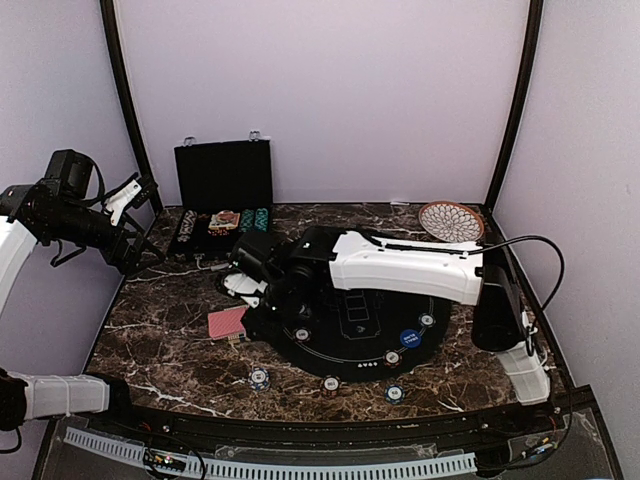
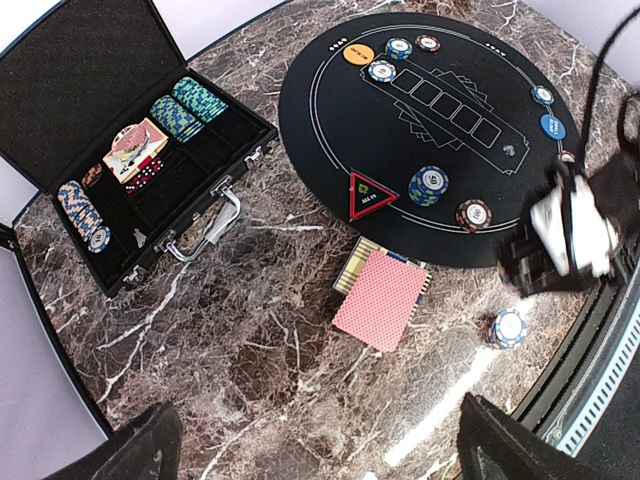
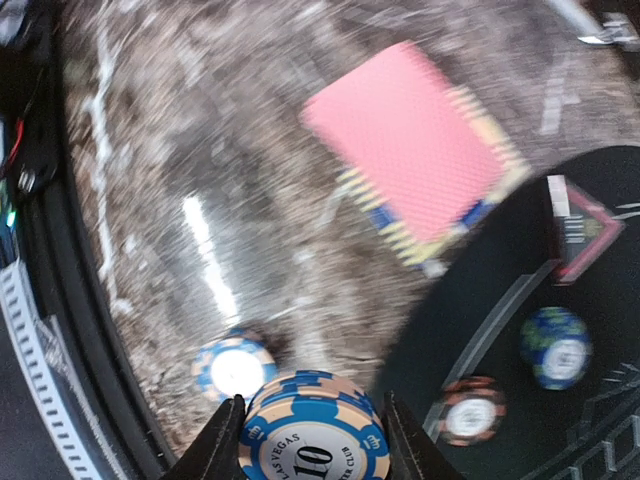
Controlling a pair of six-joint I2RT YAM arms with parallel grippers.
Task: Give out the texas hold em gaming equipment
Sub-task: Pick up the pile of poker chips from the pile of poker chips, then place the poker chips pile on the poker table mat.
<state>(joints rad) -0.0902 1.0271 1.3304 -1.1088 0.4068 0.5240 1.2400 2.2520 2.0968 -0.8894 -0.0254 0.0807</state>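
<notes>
Where right pincer (image 3: pixel 315 438) clamps, chip stack (image 3: pixel 312 455) sits between.

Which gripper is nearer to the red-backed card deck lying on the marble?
Right. The right gripper hovers close beside the card deck; the left gripper hangs high over the table's left edge.

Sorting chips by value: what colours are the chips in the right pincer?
The chips: blue-and-peach striped rim, white centre marked 10. Best in right wrist view.
</notes>
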